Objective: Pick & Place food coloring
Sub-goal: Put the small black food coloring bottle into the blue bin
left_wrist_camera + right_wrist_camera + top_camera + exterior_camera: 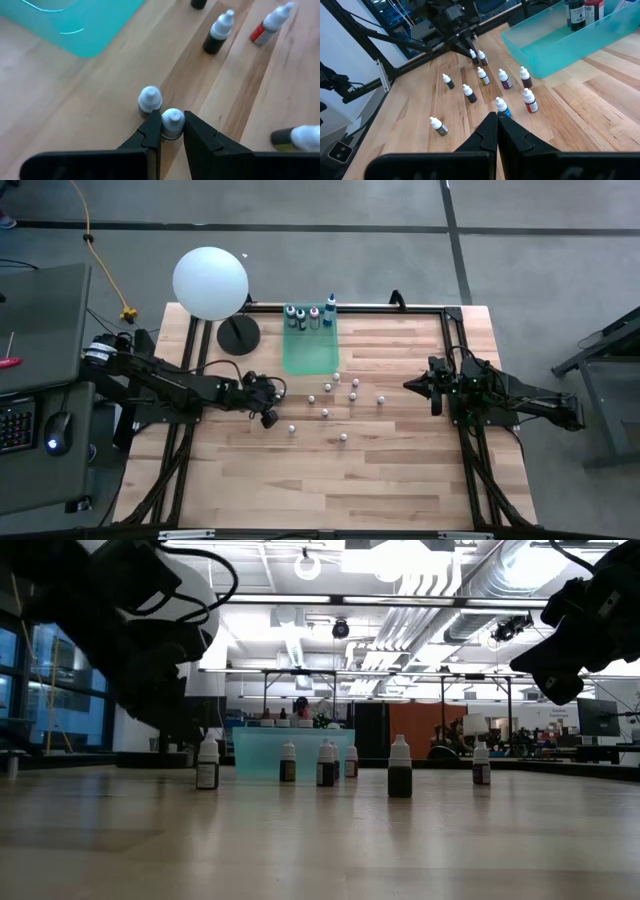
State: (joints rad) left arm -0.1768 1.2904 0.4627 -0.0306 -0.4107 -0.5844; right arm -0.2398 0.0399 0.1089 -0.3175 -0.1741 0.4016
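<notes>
Grasp set: left end effector clenched on a white-capped food coloring bottle, left of worktop centre. Lift straight up, then toward green tray at 1 o'clock. Mind neighbour bottle touching at 11 o'clock; more bottles scattered beyond. Right end effector clenched, empty, waiting at 3 o'clock.
</notes>
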